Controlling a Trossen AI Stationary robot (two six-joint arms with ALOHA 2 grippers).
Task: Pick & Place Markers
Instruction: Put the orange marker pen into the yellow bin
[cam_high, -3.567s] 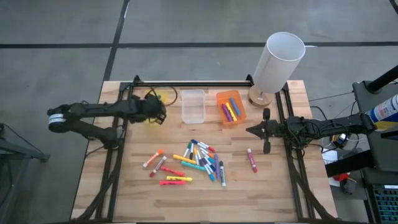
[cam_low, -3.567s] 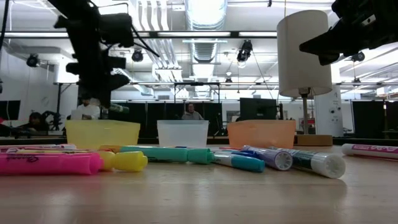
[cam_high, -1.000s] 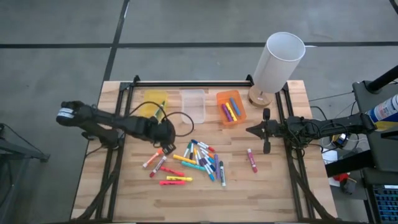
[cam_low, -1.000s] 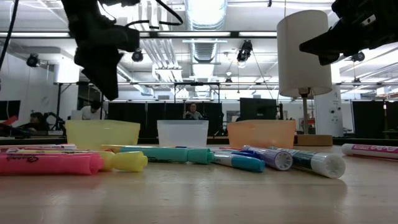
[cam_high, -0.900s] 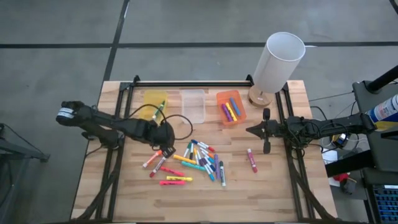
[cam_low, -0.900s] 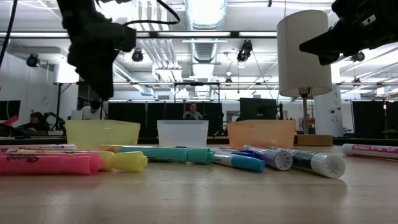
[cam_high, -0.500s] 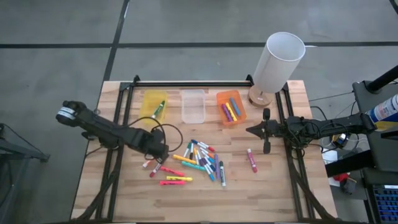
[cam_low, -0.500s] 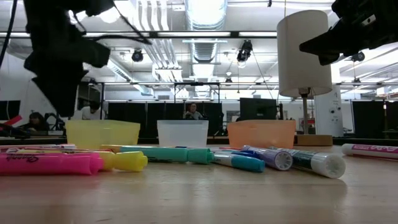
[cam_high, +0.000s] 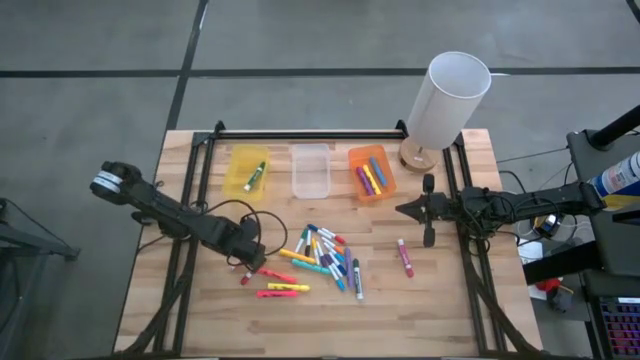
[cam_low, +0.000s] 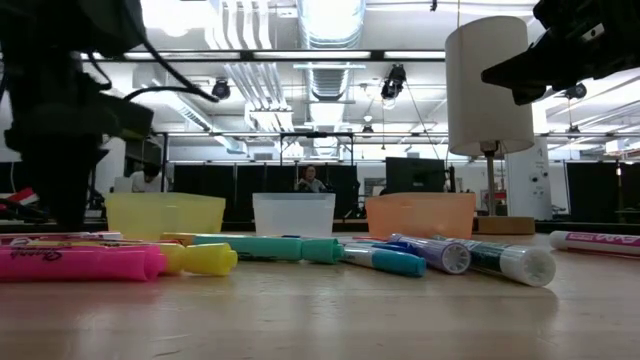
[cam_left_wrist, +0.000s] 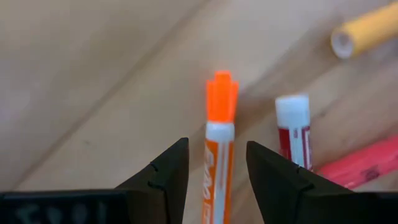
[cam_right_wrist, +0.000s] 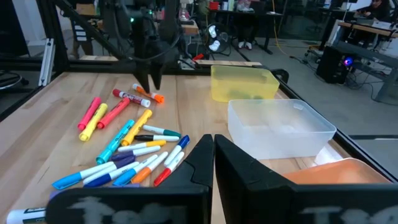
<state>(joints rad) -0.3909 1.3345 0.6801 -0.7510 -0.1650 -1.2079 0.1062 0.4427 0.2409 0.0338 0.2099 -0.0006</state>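
Markers of many colours lie in a loose pile mid-table, with one red marker apart on the right. A green one lies in the yellow bin. Several lie in the orange bin. My left gripper is low over the pile's left end. In the left wrist view it is open, its fingers on either side of an orange-capped white marker that lies flat on the wood. My right gripper is shut and waits above the table's right side.
A clear bin sits between the yellow and orange bins along the far side. A white lamp stands at the far right corner. A red-labelled marker lies close beside the orange one. Bare wood lies left of and nearer than the pile.
My left gripper has moved from near the yellow bin toward the table's near edge and a little left. It has come down over the left end of the marker pile. The green marker has come to lie in the yellow bin; the other markers have not moved.
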